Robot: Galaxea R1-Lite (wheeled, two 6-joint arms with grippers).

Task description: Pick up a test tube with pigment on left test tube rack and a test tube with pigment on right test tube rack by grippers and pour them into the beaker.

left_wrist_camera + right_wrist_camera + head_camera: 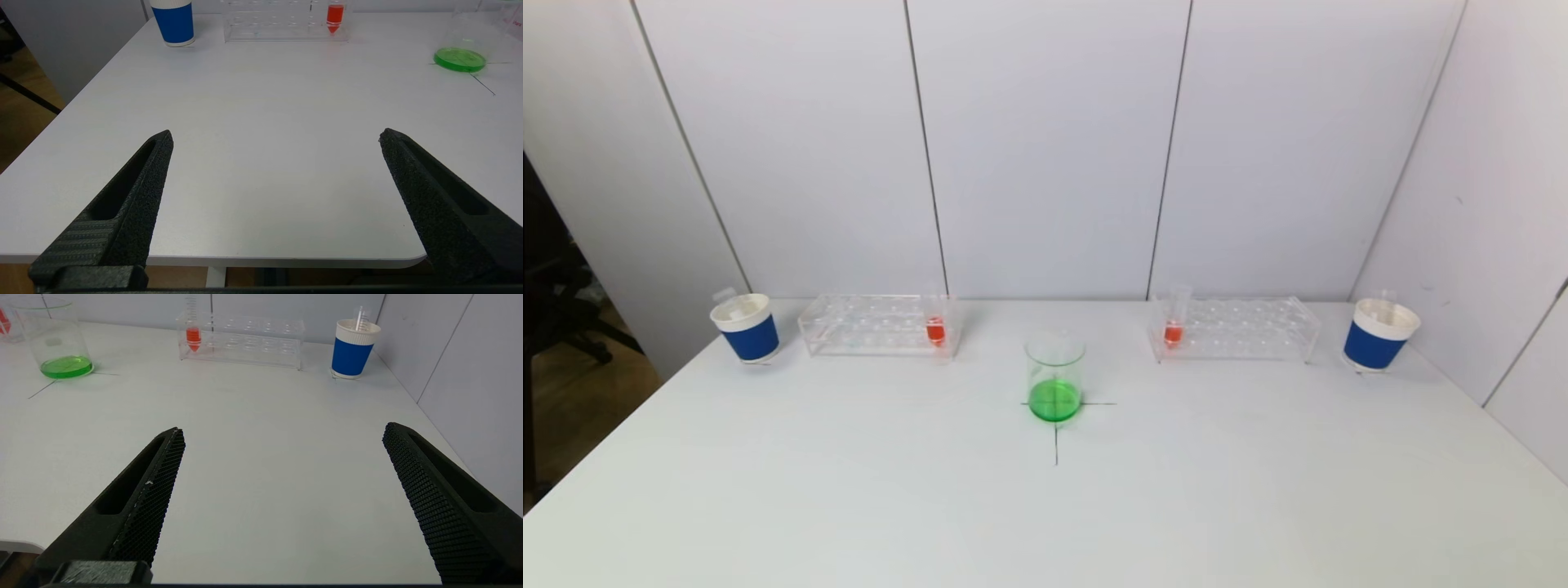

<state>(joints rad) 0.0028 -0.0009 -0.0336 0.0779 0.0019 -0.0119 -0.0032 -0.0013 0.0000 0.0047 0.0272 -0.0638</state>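
Head view: beaker point(1054, 377) centre, green inside; I see red tubes in left rack point(880, 325) and right rack point(1233, 328). Left gripper point(276, 136) and right gripper point(284, 430) gape, empty, near table edge.

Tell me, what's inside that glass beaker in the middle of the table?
The beaker holds a shallow layer of bright green liquid at the bottom; above that it looks empty. It stands on a black cross mark, whose centre the beaker covers.
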